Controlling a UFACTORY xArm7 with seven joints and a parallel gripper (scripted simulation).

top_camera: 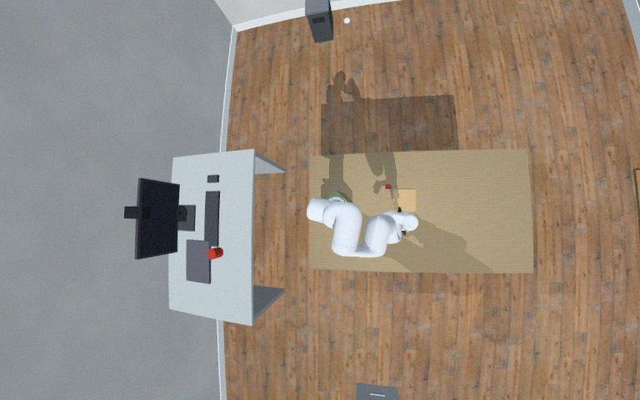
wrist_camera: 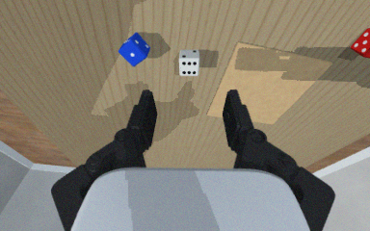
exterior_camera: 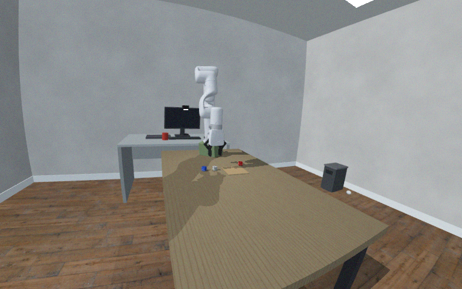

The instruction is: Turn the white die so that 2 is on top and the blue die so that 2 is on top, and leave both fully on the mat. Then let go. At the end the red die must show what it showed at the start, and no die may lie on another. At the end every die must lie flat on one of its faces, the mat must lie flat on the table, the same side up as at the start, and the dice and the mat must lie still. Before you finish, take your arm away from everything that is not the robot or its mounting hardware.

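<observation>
My gripper (exterior_camera: 215, 155) (wrist_camera: 189, 101) is open and empty, above the table and clear of the dice. In the wrist view, the white die (exterior_camera: 214, 168) (wrist_camera: 189, 64) lies just beyond the fingertips, with six pips apparently on top and two pips on a side. The blue die (exterior_camera: 204, 168) (wrist_camera: 134, 50) lies to its left, turned at an angle; one pip shows on its largest visible face. Both lie off the mat (top_camera: 408, 197) (exterior_camera: 237, 171) (wrist_camera: 260, 98). The red die (top_camera: 387, 187) (exterior_camera: 240, 163) (wrist_camera: 362, 42) is cut by the wrist view's right edge. The arm hides the white and blue dice in the top view.
The wooden table (top_camera: 472, 188) (exterior_camera: 272, 218) bears the dice, the mat and the arm's green base (top_camera: 336, 193) (exterior_camera: 203, 148). The mat lies flat between the white and red dice. A separate grey desk (top_camera: 236, 212) (exterior_camera: 132, 140) with a monitor stands behind the arm.
</observation>
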